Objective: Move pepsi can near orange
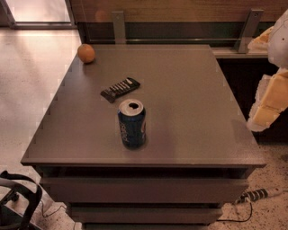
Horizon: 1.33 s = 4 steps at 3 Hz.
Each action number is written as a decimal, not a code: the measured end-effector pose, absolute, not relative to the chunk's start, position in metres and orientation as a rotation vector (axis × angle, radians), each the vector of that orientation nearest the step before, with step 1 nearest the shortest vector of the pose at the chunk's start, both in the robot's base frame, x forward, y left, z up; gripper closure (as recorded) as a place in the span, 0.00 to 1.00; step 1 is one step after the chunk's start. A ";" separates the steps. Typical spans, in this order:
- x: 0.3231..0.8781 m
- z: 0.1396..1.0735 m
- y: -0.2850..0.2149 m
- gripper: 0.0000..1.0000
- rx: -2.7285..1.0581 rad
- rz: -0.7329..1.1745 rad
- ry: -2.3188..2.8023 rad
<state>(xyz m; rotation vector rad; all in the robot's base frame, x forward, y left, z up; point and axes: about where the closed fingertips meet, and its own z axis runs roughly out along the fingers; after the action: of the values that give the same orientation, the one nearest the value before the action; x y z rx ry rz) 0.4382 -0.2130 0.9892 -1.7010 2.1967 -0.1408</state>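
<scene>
A low dark table [193,112] stands in front of me, its top flat and matte, with what look like drawer fronts under the near edge. The pepsi can [132,124] stands upright on it, a little left of the middle and towards the near edge. Its silver top faces up with the drinking hole open, and the blue side with its white and red marks faces me. Just beyond the can, not touching it, a flat black ribbed bar [119,89] lies at a slant. The orange [86,53] sits at the far left corner of the table, close to the edge and well apart from the can, with the bar roughly between the two.

The gripper [269,104] hangs off to the right, past the right edge of the table and above the floor there, well away from the can and touching nothing I can make out. It shows as pale cream and white pieces, partly cut off at the side, and it is fully open.

On the speckled floor near the right corner lies a striped power strip [255,195] with a dark cable [240,219] looping from it. A black curved frame [20,202] sits at the near left. Behind the table runs a wood-panelled wall [180,10] with two metal brackets [119,27].
</scene>
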 end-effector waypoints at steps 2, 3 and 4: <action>0.441 0.984 -0.216 0.00 -1.661 -0.071 2.167; 0.447 0.970 -0.219 0.00 -1.615 0.070 2.086; 0.454 0.945 -0.193 0.00 -1.598 0.279 1.966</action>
<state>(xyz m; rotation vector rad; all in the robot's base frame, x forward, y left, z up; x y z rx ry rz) 0.4543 -0.1932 0.9445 -1.5980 1.9660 0.2793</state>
